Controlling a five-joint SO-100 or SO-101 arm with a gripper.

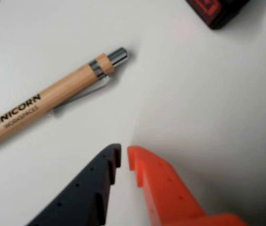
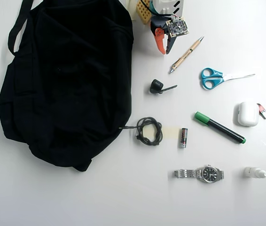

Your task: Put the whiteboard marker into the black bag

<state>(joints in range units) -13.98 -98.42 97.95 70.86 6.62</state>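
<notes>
My overhead view looks straight down from far above, taking in the whole table (image 2: 100,197). My wrist view sits close over the surface behind the tool (image 1: 124,157), lower centre. Both share the tan pen (image 1: 43,101), upper centre overhead (image 2: 185,55).

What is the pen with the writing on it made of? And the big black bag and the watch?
The pen looks like pale wood or bamboo: matte tan barrel with printed letters, plus shiny silver metal rings, clip and tip. The black bag seems to be soft cloth; it sags, folds and does not shine. The watch looks like metal: its silver link band glints, though the overhead view is too small to be sure.
</notes>
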